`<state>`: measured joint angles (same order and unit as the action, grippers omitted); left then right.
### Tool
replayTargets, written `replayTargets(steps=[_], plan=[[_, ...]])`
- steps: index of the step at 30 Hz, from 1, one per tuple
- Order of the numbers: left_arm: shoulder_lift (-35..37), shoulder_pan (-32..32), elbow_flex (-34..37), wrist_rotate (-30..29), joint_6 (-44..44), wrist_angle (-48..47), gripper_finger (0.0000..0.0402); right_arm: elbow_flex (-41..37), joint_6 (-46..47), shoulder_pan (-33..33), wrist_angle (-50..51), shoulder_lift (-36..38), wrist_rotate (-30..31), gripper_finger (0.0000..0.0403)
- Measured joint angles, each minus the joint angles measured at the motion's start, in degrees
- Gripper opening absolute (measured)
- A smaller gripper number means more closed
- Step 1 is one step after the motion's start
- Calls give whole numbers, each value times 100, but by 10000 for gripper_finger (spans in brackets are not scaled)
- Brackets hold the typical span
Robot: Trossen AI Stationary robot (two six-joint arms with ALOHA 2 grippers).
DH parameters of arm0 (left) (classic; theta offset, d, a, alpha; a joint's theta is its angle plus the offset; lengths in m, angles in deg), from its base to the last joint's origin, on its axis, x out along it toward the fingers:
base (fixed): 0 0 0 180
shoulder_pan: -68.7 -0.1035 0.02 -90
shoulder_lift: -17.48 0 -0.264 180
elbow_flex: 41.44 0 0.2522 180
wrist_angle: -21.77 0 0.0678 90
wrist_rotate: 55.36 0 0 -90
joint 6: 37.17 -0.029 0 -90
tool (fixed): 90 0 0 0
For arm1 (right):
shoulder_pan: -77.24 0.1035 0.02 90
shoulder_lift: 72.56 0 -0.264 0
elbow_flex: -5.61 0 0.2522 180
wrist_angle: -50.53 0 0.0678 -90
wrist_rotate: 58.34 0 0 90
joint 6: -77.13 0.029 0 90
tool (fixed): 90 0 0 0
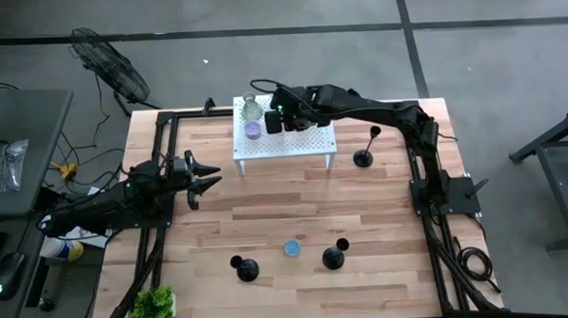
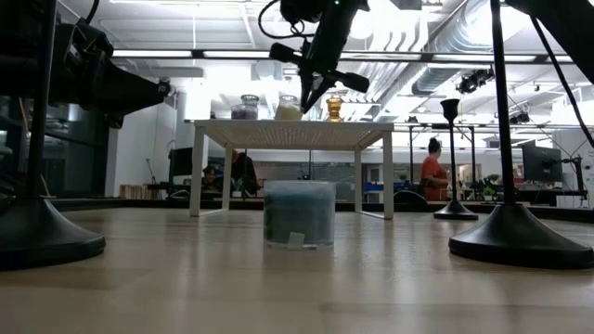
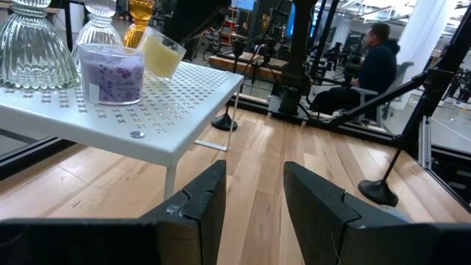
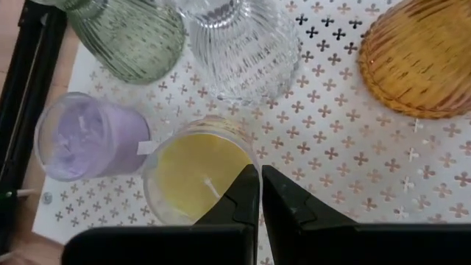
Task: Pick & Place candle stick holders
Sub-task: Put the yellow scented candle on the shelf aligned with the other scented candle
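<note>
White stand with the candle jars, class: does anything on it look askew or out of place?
Yes. The yellow candle jar is tilted, leaning instead of sitting flat on the white stand, unlike the upright purple candle jar beside it. The right hand, shut on its rim, is tipping it.

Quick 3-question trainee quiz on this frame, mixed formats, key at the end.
1. True or false: the blue candle jar stands on the white stand.
2. Which jar is the right gripper shut on? A) purple B) yellow C) blue
3. Fill in: ___ black holders stand on the wooden table.

Key:
1. False. It stands on the table between two black holders.
2. B. The yellow jar is pinched at its rim, tilted, beside the purple jar.
3. Three; the third is right of the stand. The left gripper waits open at the left.
</note>
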<state>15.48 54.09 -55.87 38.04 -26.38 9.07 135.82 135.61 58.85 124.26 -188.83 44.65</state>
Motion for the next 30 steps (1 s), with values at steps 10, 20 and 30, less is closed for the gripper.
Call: replayTargets(steps=[10,20,30], plan=[[-1,0,0,0,2,0,134,0,0,-9,-71,-74,-107,4],[2,0,0,0,2,0,134,0,0,-46,3,-74,-117,4],[1,0,0,0,2,1,134,0,-15,-52,55,-74,-115,4]])
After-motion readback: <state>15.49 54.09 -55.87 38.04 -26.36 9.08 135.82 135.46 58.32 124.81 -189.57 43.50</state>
